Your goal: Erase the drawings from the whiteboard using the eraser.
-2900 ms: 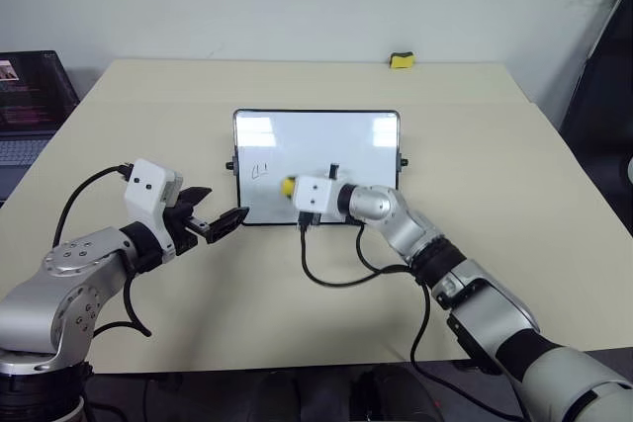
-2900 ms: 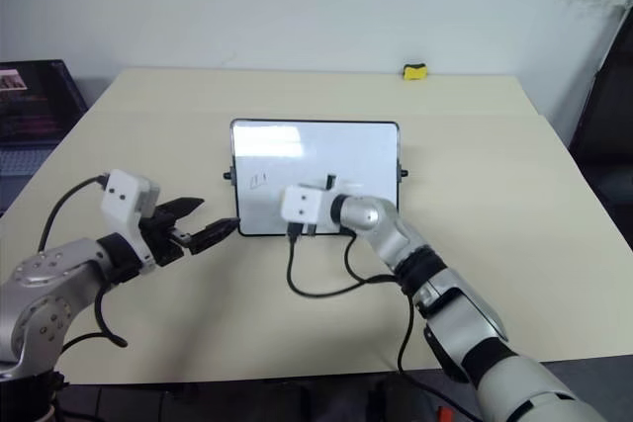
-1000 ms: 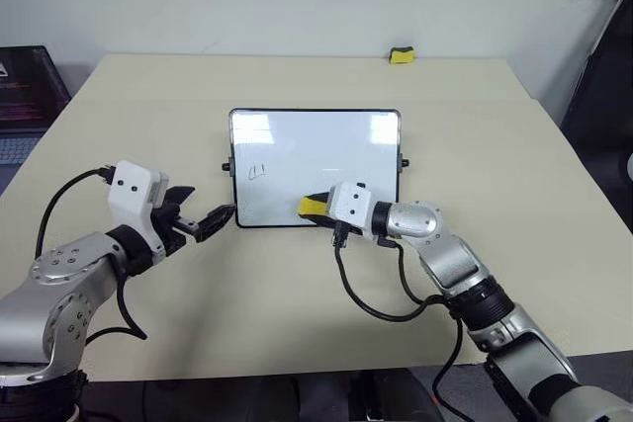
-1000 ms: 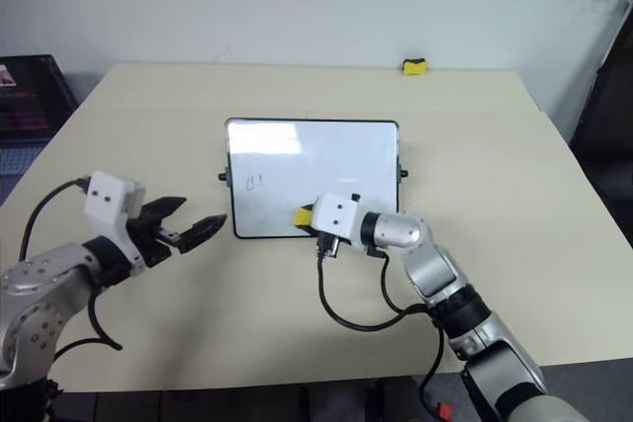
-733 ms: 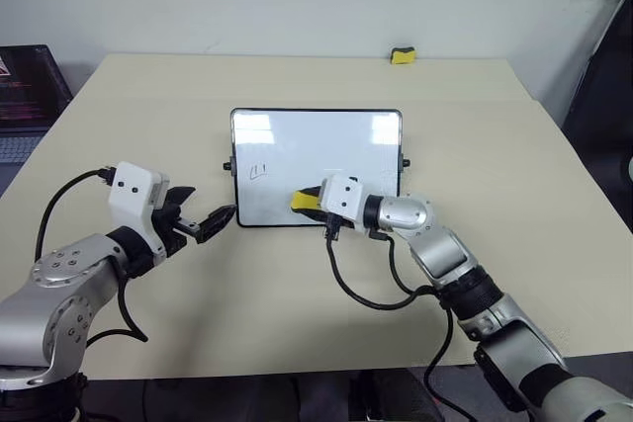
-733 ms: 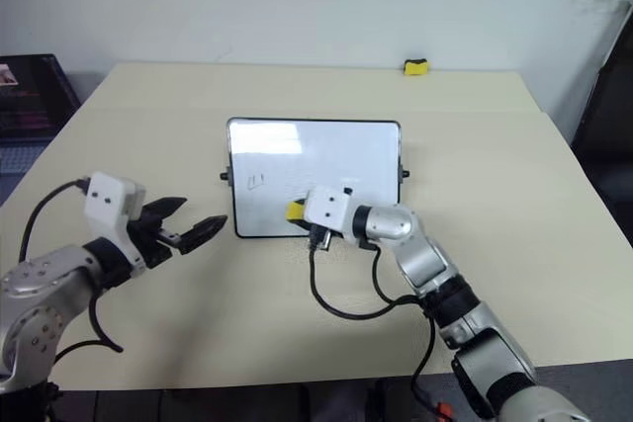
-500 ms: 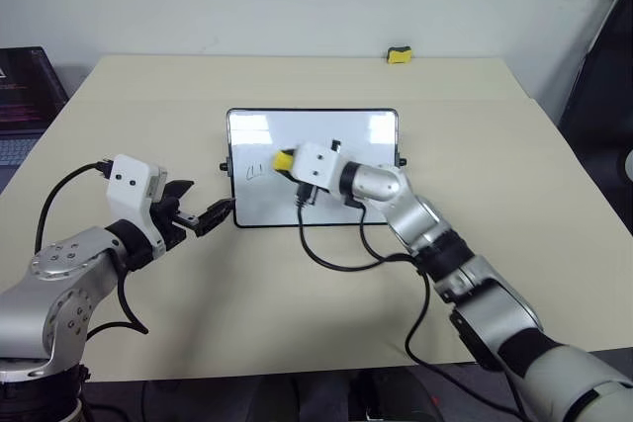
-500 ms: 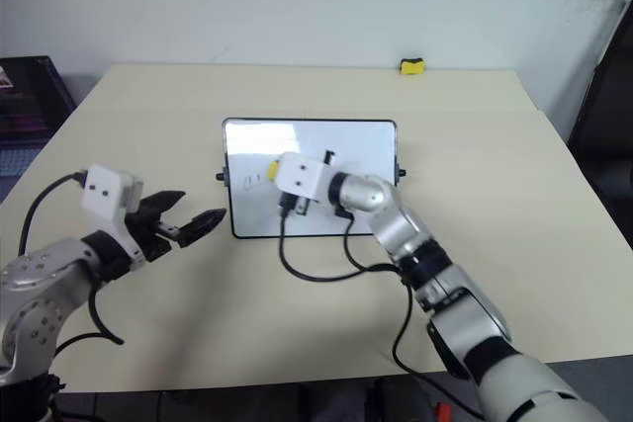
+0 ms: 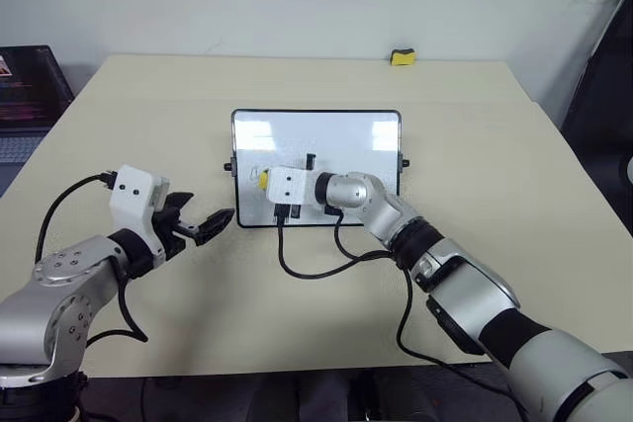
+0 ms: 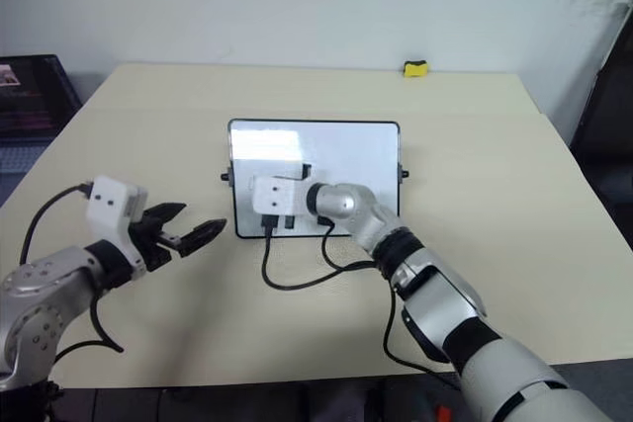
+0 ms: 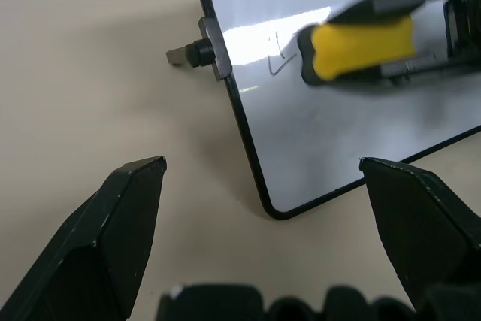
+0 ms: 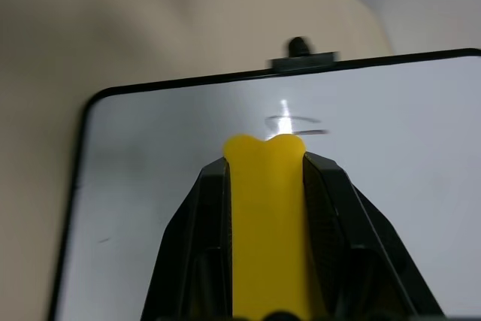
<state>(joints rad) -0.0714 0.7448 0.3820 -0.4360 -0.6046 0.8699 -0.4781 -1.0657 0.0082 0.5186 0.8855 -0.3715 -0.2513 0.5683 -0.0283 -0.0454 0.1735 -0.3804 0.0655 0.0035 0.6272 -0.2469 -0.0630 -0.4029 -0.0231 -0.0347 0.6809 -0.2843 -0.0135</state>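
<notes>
Moved: right gripper [image 12: 264,178] swept left across whiteboard [image 9: 336,130], reaching drawings [image 11: 279,62].
Right: clamps eraser [image 12: 267,216].
Left gripper [image 11: 263,201]: spread wide.

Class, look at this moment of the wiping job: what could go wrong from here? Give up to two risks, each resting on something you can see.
1. The right gripper holds the eraser right beside the last drawings; a stroke that is slightly off could leave marks behind.
2. The whiteboard lies loose on the table, and the open left gripper hovers beside its corner without touching it, so wiping pressure may slide the board.
</notes>
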